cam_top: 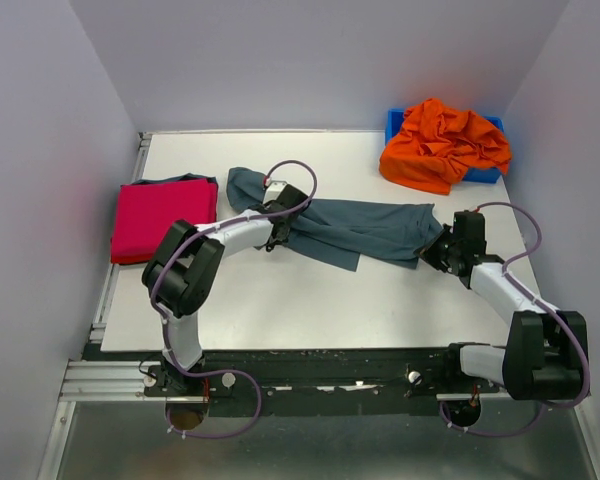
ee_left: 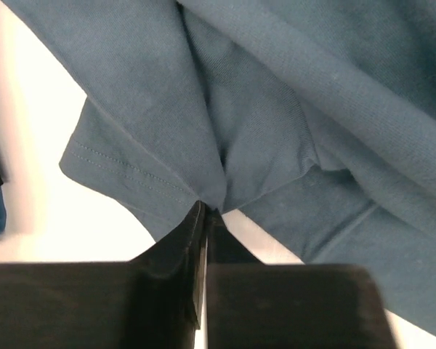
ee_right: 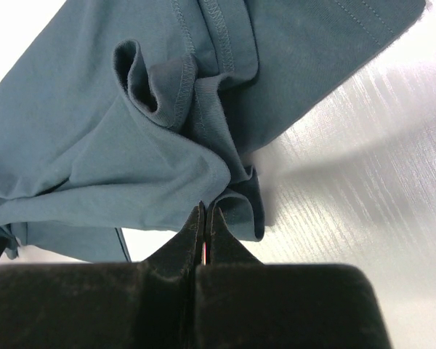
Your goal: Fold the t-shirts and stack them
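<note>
I saw the grey-blue t-shirt (cam_top: 352, 228) lying as a long rumpled band across the middle of the worktop (cam_top: 310, 300), running from left of centre toward the right edge. The left end effector (cam_top: 283, 222) sat on the band's left part. In its wrist view the dark fingertips (ee_left: 195, 222) were pressed almost together, pinching a gathered fold of the cloth beside a stitched hem. The right end effector (cam_top: 434, 250) met the shirt's right end near the right edge of the worktop. Its fingertips (ee_right: 195, 222) were pressed together with bunched cloth drawn right down to them, so it appeared to pinch that end, though the bit between the tips was too thin for me to see. Around that pinch the fabric stood in loose folds, with a double-stitched hem curling over. The magenta-red t-shirt (cam_top: 165, 218) lay folded flat at the left edge of the worktop, close beside the grey-blue one. A strip of darker cloth (cam_top: 183, 180) showed along its far side. At the far right corner the orange t-shirt (cam_top: 445, 145) was heaped, crumpled, over a blue bin (cam_top: 394, 121) and spilled past the bin's near rim onto the worktop.
</note>
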